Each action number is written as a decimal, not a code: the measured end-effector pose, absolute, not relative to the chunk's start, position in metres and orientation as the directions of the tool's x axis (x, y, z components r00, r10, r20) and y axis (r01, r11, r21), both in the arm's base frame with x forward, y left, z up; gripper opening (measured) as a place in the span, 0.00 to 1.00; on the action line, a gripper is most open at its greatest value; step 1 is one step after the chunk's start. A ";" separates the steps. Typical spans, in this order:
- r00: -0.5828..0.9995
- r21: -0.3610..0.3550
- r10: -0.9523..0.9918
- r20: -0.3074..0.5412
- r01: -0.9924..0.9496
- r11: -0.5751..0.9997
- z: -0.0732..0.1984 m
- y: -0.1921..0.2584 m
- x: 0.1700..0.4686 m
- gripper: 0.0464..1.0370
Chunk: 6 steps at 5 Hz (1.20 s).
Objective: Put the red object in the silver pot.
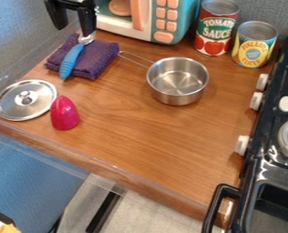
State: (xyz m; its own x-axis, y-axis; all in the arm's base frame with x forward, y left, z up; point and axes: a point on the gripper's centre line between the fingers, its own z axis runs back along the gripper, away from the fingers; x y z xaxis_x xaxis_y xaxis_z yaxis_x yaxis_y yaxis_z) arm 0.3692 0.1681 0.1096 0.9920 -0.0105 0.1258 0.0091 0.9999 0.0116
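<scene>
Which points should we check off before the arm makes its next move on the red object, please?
1. Gripper open and free to grasp: ok, its fingers stand apart with nothing held.
2. Gripper lined up over the red object: not ok, it is at the upper left, by the purple cloth.
3. Red object standing, narrow end up: ok.
4. Silver pot upright and uncovered: ok, its inside is bare.
5. Red object clear of the lid: cannot tell, they sit side by side, perhaps touching.
6. Fingers clear of the blue-handled utensil: cannot tell, its metal end is right by one fingertip.
</scene>
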 end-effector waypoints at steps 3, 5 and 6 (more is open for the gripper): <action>0.991 -0.101 -0.063 0.119 0.076 0.992 0.083 0.154 0.315 0.96; 0.972 -0.038 -0.182 0.149 0.189 0.981 0.086 0.132 0.260 0.96; 0.967 -0.032 -0.187 0.173 0.196 0.980 0.085 0.124 0.252 0.96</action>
State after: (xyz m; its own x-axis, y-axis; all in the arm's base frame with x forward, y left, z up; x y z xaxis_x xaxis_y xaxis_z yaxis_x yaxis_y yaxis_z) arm 0.2515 0.1244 0.0855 0.9670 -0.1873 0.1727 0.1956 0.9801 -0.0323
